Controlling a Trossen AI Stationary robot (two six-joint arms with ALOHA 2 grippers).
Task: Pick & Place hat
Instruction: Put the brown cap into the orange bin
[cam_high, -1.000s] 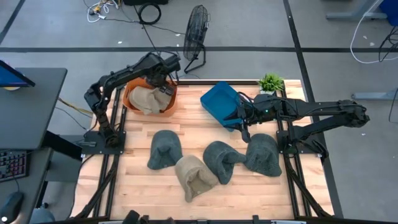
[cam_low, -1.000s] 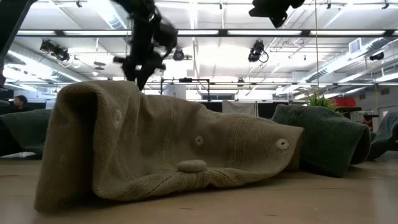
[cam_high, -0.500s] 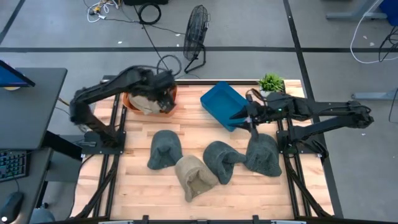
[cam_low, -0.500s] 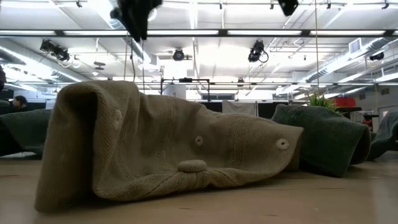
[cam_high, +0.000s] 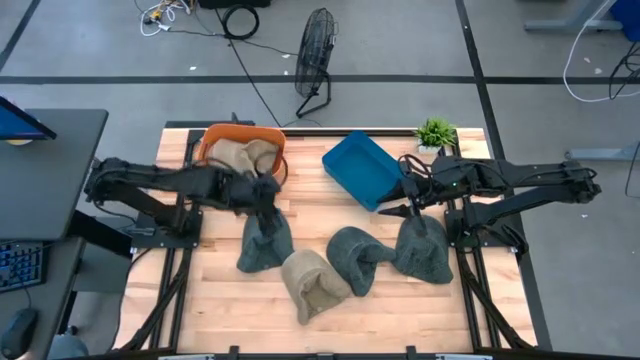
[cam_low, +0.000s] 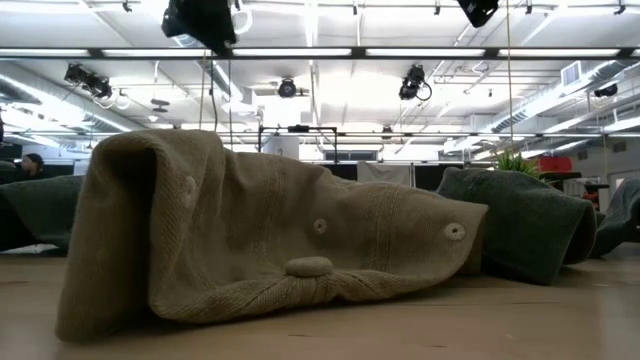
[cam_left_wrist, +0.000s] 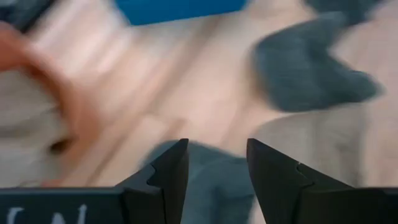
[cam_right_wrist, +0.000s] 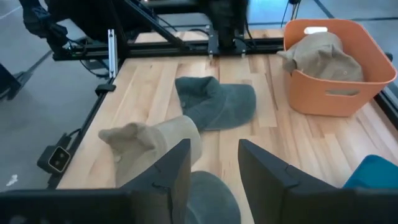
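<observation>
Several knitted hats lie on the wooden table: a grey hat (cam_high: 265, 242) at the left, a beige hat (cam_high: 314, 283) nearest the near edge, a grey hat (cam_high: 354, 259) in the middle and a grey hat (cam_high: 422, 248) at the right. More beige hats (cam_high: 240, 158) sit in the orange basket (cam_high: 212, 140). My left gripper (cam_high: 264, 196) is open and hovers above the left grey hat (cam_left_wrist: 208, 177). My right gripper (cam_high: 408, 203) is open too, hanging between the blue bin (cam_high: 364, 170) and the right grey hat. Neither touches anything.
A small potted plant (cam_high: 436, 132) stands at the far right corner. The blue bin lies tilted near the table's far edge. In the low view the beige hat (cam_low: 270, 250) fills the foreground, and the left gripper shows well above the table. Bare wood lies along the near edge.
My left gripper has swung away from over the orange basket toward the near edge, with its arm stretching high across the table, and now hangs over the left grey hat. My right gripper has shifted a little toward the right grey hat. The hats on the table have not moved.
</observation>
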